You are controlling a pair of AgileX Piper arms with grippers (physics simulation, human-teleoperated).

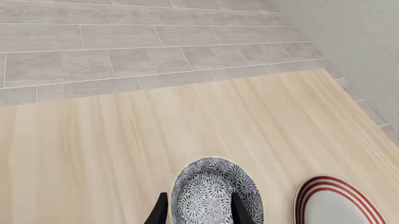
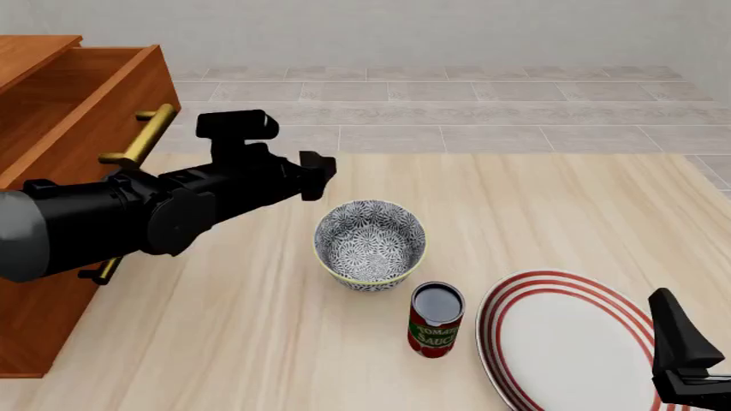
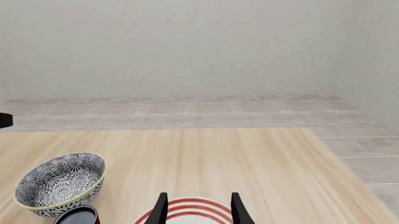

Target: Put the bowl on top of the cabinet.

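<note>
Bowl (image 2: pixel 371 245): patterned black and white, pale yellowish rim. Stands upright on the tabletop (image 2: pixel 549 205), near its middle, not lifted. Nothing can be seen inside it. It is well apart from the cabinet (image 2: pixel 51 154), which stands at the left edge, so the carry to the cabinet's top is judged not yet begun.

Left tool (image 1: pixel 201 211): fingers spread apart, hanging over the bowl. In the left wrist view one finger shows outside the rim and the other over the bowl's inside, which suggests the tool is lined up to pinch the wall; whether either finger touches the bowl cannot be told. The arm reaches in from the cabinet side, its body passing in front of the brass handles (image 2: pixel 139 137).

Right tool (image 3: pixel 198 207): fingers apart, holding nothing, parked low at the near right over the plate (image 2: pixel 560 338). Judged idle, kept out of the left arm's way.

Can (image 2: pixel 436 319): tomato sauce, upright, just in front of the bowl and beside the plate; whether it touches either cannot be told. Its top looks dark; its contents cannot be told.

Plate: white with red rings, flat on the tabletop, nothing on it.

Cabinet: reddish-brown wood; its top surface is only partly in view.
</note>
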